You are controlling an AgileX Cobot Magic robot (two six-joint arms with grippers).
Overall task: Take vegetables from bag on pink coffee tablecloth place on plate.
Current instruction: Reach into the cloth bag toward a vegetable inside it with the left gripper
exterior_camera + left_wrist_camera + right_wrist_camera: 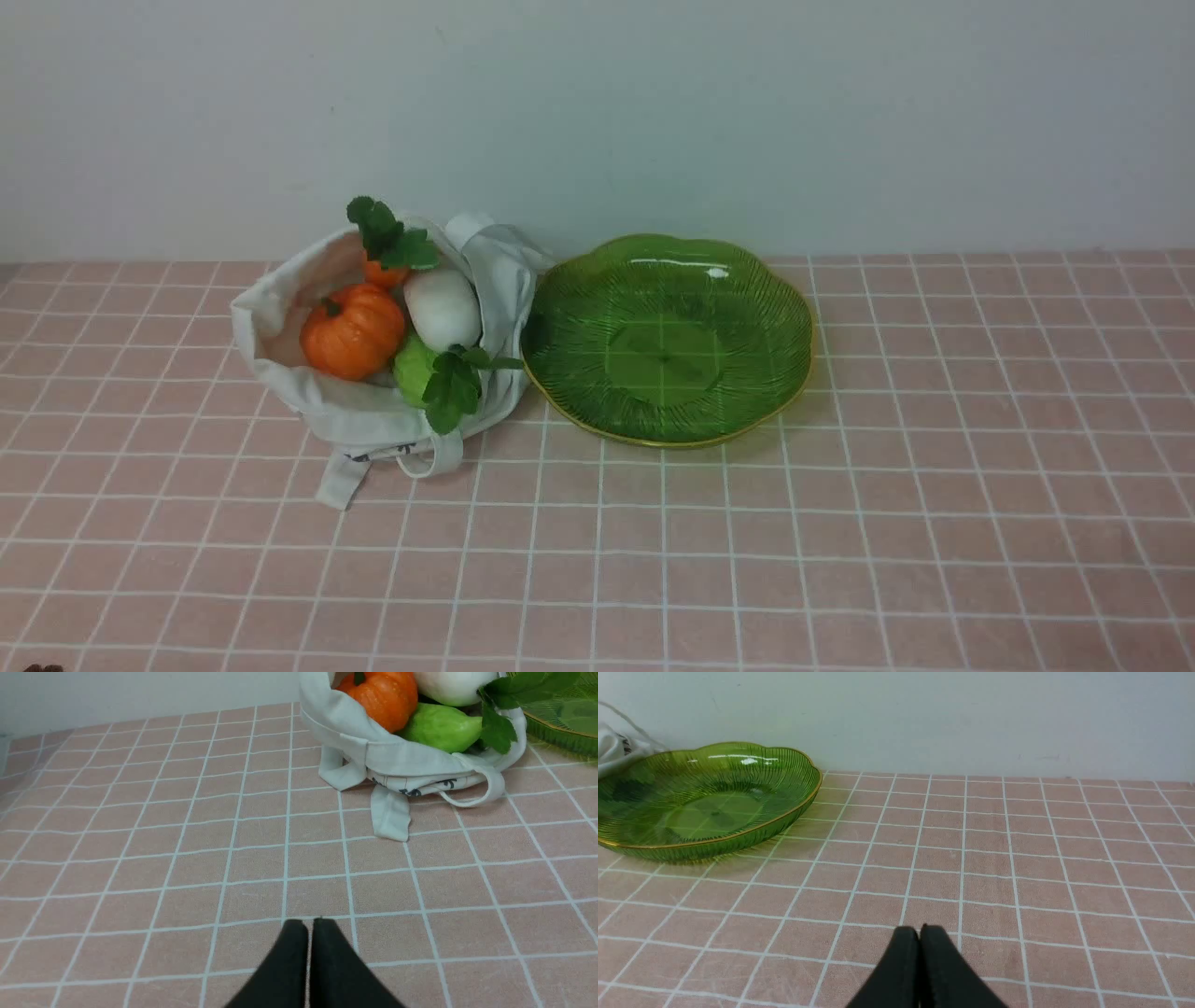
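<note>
Bag [359,418] of vegetables lies on the pink tablecloth [840,541], just beside the plate [581,308] at its 9 o'clock. Your left pincer [310,924] and right pincer [920,929] hang low over bare cloth, both clenched and empty. Open the left one first, then descend on the pumpkin [353,329], clear of the canvas rim.

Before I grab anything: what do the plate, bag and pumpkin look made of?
Plate: glossy translucent green plastic or glass; the tablecloth grid shows through, glare on top. Bag: soft matte off-white cloth; it slumps and creases. Pumpkin: probably moulded plastic or foam, slight sheen on ribs.
</note>
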